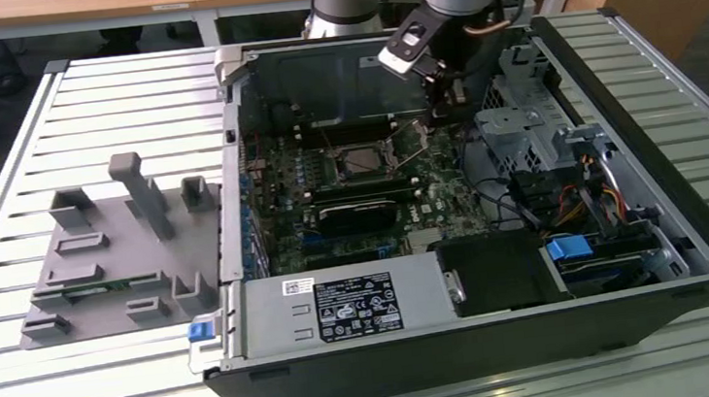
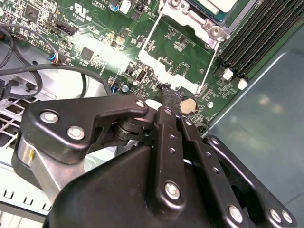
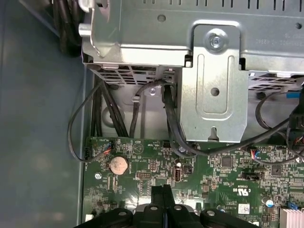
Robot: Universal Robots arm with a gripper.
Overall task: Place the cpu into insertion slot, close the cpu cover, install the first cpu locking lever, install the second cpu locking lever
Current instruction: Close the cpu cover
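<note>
The cpu [image 1: 358,163] lies flat in the slot [image 2: 212,26] at the middle of the board [image 1: 453,210], its grey top facing up; in the second wrist view its green-rimmed corner [image 2: 217,4] shows inside the slot's silver frame. Two thin levers [image 2: 152,33] run along the slot's sides, and in the exterior view a side arm of the open cpu cover slants up just beside the slot on the exterior view's right.

The claw [image 1: 449,106] hangs over the board near that side of the slot, apart from the cpu. In both wrist views its black fingers [image 2: 166,92] are pressed together, with only a thin seam between them [image 3: 162,192] and nothing seen in the grip. The tips hang close above the board, near a coin cell [image 3: 118,165].

Past the board's edge stands a metal drive cage [image 3: 213,80] with black cables [image 3: 95,118] below it. The board sits in an open black case [image 1: 474,353]. The case rests on a slatted tabletop [image 1: 123,94], with a grey fixture [image 1: 115,270] on the exterior view's left.
</note>
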